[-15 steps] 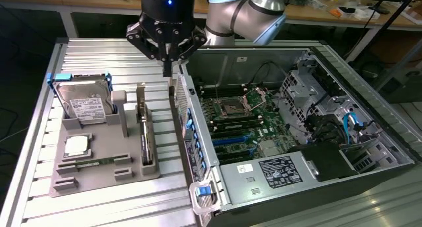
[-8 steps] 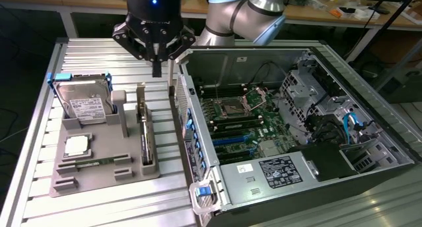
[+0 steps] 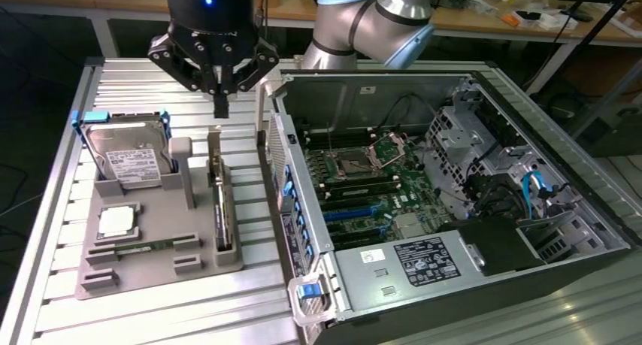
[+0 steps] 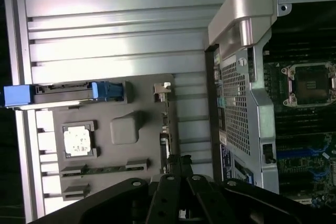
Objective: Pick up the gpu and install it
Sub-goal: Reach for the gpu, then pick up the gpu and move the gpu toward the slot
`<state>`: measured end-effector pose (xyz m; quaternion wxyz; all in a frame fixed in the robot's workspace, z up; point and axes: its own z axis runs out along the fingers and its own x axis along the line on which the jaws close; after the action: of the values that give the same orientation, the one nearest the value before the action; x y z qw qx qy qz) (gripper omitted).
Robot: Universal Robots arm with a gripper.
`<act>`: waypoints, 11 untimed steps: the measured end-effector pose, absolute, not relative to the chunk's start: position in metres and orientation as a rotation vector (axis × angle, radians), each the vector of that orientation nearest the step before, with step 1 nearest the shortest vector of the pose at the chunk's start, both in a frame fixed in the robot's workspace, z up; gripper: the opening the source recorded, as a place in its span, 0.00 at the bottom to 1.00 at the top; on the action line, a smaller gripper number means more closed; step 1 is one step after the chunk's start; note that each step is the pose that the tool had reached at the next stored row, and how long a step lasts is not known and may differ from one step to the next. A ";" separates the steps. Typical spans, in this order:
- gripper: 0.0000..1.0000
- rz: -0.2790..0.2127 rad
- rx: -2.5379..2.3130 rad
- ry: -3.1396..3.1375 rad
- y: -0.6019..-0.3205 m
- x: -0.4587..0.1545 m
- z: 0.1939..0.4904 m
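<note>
The black gripper hangs with its jaws closed together, holding nothing. Below them and apart, the thin dark gpu with a silvery bracket stands on edge in the grey plastic tray. In the wrist view the fingers hide one end of it.

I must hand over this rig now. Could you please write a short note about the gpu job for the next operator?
Gripper: shut and holding nothing, hanging above the grey tray, close over one end of the gpu.
Gpu: standing on its edge in the tray's slot, on the side next to the open computer case; not gripped.
Done: nothing that shows; the gpu is not yet picked up.
Left: the whole job, picking up the gpu and installing it in the case.
</note>
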<state>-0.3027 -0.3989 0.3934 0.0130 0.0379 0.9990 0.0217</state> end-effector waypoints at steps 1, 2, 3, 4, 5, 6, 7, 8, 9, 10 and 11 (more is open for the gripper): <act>0.11 0.068 0.118 3.113 -0.399 -0.308 0.393; 0.11 0.068 0.118 3.112 -0.399 -0.314 0.393; 0.11 0.068 0.118 3.113 -0.399 -0.316 0.393; 0.11 0.068 0.118 3.112 -0.399 -0.317 0.393; 0.11 0.068 0.118 3.112 -0.399 -0.317 0.393; 0.11 0.068 0.118 3.112 -0.399 -0.317 0.393; 0.11 0.068 0.118 3.112 -0.399 -0.317 0.393; 0.11 0.068 0.118 3.112 -0.399 -0.317 0.393; 0.11 0.068 0.118 3.112 -0.399 -0.317 0.393; 0.11 0.068 0.118 3.113 -0.399 -0.317 0.393; 0.11 0.068 0.118 3.112 -0.399 -0.317 0.393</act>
<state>-0.3167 -0.3989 0.3933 0.0131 0.0379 0.9990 0.0217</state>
